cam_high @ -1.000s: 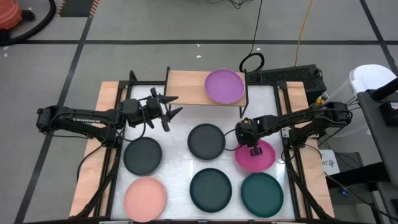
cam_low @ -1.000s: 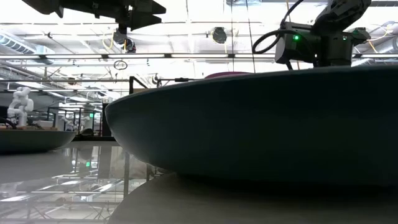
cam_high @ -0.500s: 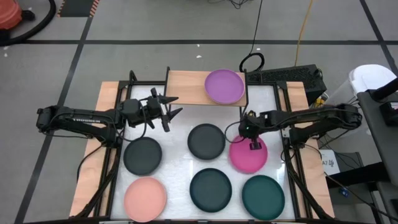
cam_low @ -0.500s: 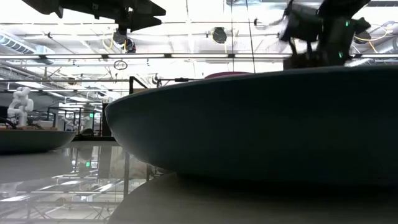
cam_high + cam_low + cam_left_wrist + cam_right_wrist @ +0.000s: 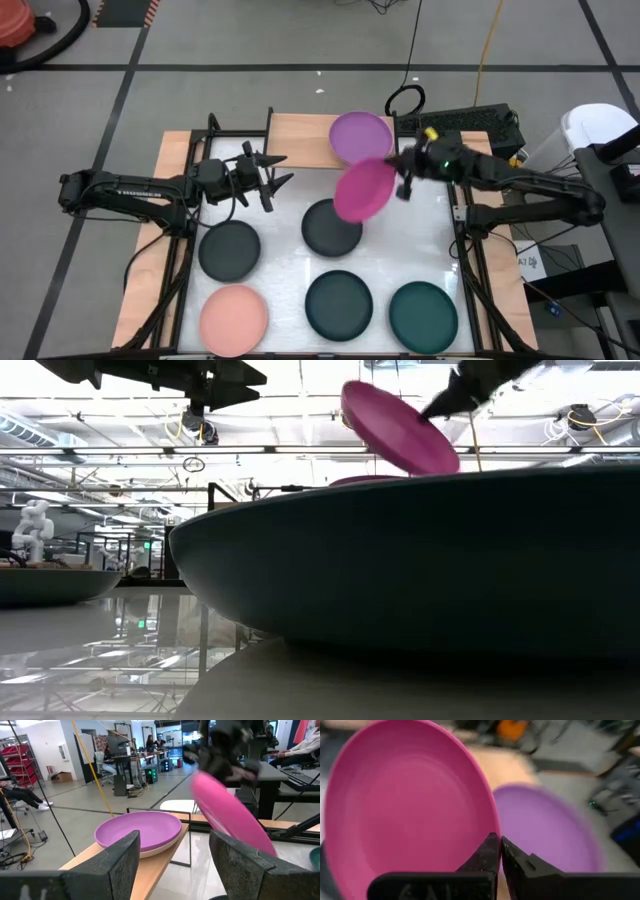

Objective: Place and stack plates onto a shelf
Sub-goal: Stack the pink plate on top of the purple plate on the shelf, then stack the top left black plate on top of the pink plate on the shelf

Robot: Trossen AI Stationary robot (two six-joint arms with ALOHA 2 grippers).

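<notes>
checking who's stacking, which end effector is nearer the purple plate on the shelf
Right. The right end effector holds the magenta plate by its rim, right beside the purple plate. The left end effector hovers open off the shelf's other end.

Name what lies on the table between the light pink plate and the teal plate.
One dark plate lies between the light pink plate and the teal plate, shown in the high view.

Magenta plate (image 5: 398,426) tilted aloft, dark plate (image 5: 420,560) filling foreground

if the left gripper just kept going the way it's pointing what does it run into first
Probably the tilted magenta plate, dead ahead of the open left gripper. The purple plate on the shelf sits off to one side.
</notes>
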